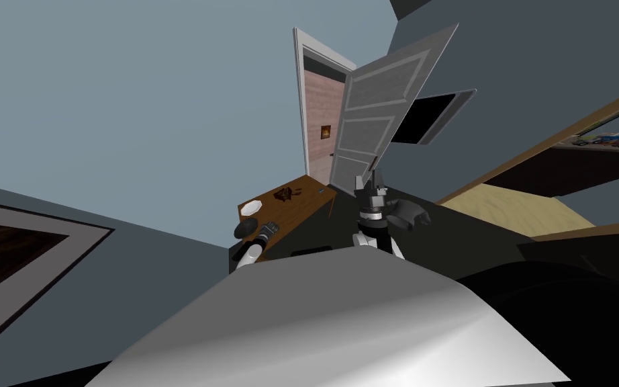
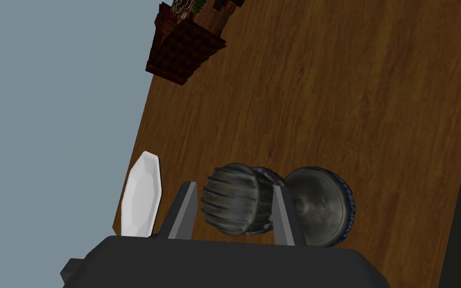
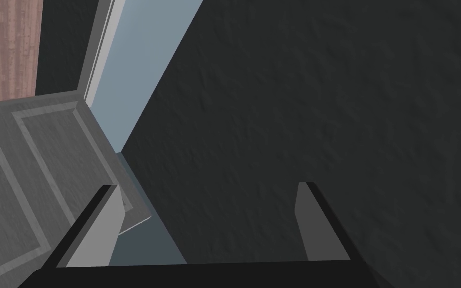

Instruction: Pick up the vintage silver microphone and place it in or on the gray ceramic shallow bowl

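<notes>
Fingers of the left gripper [image 2: 233, 186] are clamping the ribbed head of the dark metal microphone [image 2: 229, 210] over the wooden table [image 2: 349, 100], its round base jutting past one finger. A white shallow bowl [image 2: 142, 197] is sitting just beside (at the table's wall-side edge). The right gripper [image 3: 208, 186] is hanging with fingers apart, near a grey door [image 3: 24, 165].

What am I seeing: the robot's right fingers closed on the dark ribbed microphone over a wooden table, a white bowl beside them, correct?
Wrong hand. The left wrist view shows the left fingers closed on the microphone; the right fingers stand open on nothing. The rest holds: wooden table, white bowl beside them.
</notes>
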Tool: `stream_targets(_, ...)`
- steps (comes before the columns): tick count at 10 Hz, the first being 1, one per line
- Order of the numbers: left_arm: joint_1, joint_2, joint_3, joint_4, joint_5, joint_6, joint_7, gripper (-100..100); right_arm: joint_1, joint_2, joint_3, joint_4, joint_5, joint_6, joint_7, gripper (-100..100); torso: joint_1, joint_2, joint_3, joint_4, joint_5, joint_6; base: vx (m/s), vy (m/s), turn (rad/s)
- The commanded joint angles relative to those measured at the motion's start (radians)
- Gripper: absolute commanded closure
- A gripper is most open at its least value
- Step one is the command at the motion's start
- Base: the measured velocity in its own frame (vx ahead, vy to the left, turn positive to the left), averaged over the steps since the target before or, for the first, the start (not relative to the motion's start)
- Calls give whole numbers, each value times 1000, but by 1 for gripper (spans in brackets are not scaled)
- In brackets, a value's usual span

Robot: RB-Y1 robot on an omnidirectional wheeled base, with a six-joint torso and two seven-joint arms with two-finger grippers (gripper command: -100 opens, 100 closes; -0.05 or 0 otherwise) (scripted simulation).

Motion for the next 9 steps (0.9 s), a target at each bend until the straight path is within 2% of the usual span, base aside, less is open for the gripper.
stream_targets(1, -10, 7, -6, 14, 12, -32, 7, 100, 0, 0, 0, 0, 0, 0, 0, 0, 0, 0, 0, 0, 0, 0, -97, 12, -17)
stream_targets(3, -38, 8, -13, 34, 10, -90, 44, 100, 0, 0, 0, 0, 0, 0, 0, 0, 0, -3, -1, 0, 0, 0, -107, 33, -45)
stream_targets(4, -38, 8, -13, 34, 10, -96, 44, 100, 0, 0, 0, 0, 0, 0, 0, 0, 2, -1, 0, 1, 0, -1, -96, 38, -32)
stream_targets(5, -53, 9, -16, 45, 8, -132, 64, 100, 0, 0, 0, 0, 0, 0, 0, 0, 2, -2, 0, 1, 1, -1, -99, 25, -38)
stream_targets(6, -53, 9, -16, 45, 8, -132, 64, 100, 0, 0, 0, 0, 0, 0, 0, 0, 1, -2, 0, 1, 0, -1, -81, 17, -21)
stream_targets(8, -85, 10, -24, 68, 6, -196, 109, 100, 0, 0, 0, 0, 0, 0, 0, 0, 1, -1, 0, 1, 0, -1, -141, 40, -58)
stream_targets(9, -85, 10, -24, 68, 6, -208, 109, 100, 0, 0, 0, 0, 0, 0, 0, 0, 2, 3, 2, 2, 1, -1, -133, 29, -31)
